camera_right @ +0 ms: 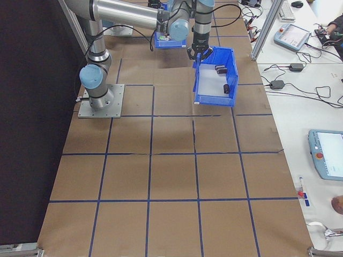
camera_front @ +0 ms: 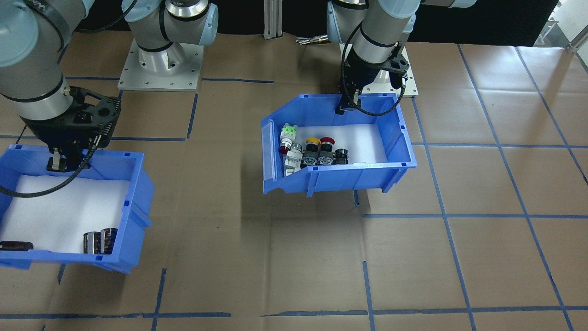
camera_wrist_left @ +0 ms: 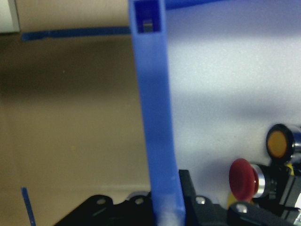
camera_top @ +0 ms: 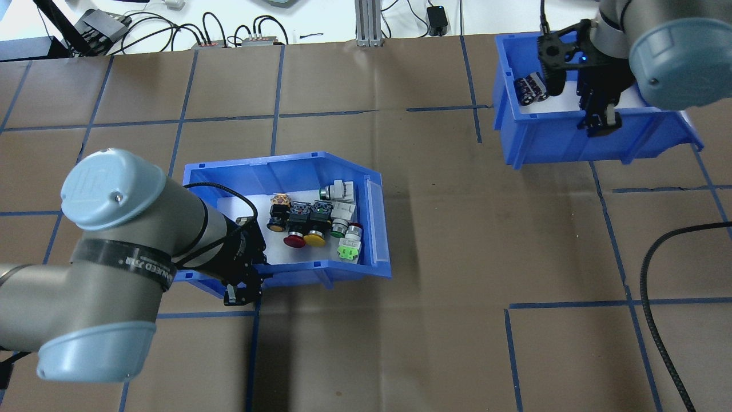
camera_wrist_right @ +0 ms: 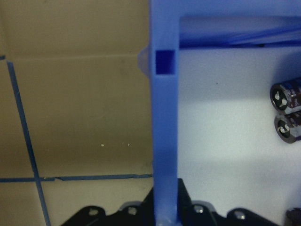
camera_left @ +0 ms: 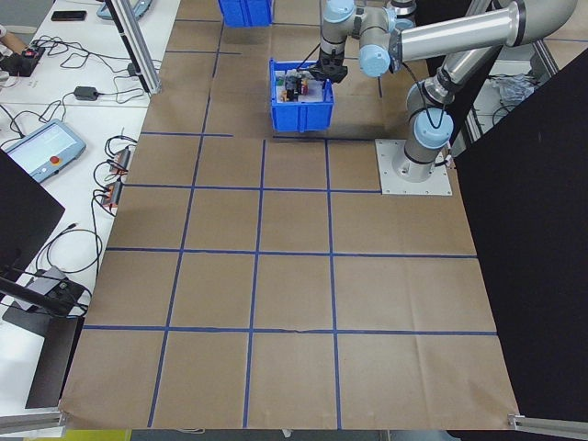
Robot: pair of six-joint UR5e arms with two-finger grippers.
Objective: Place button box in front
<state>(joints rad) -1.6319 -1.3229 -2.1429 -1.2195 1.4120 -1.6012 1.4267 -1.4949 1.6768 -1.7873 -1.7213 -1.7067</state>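
The left end effector (camera_top: 240, 289) pinched the near wall of the button box (camera_top: 366, 229), glossy blue plastic with a white foam floor and one sloped, cut-away side. Red (camera_top: 294, 241), yellow (camera_top: 314, 238) and green (camera_top: 347, 250) round-capped switches huddled against that slope. To the button box's right, across brown paper worktop (camera_top: 446, 240) gridded with blue tape, the right end effector (camera_top: 600, 123) clamped the second bin's (camera_top: 572, 143) wall; dark ribbed cylinders (camera_top: 529, 88) lay inside. No readable labels on the bins.

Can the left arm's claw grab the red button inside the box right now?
Probably not: the left claw is clamped on the button box wall, so it's busy, though the red button lies uncovered.
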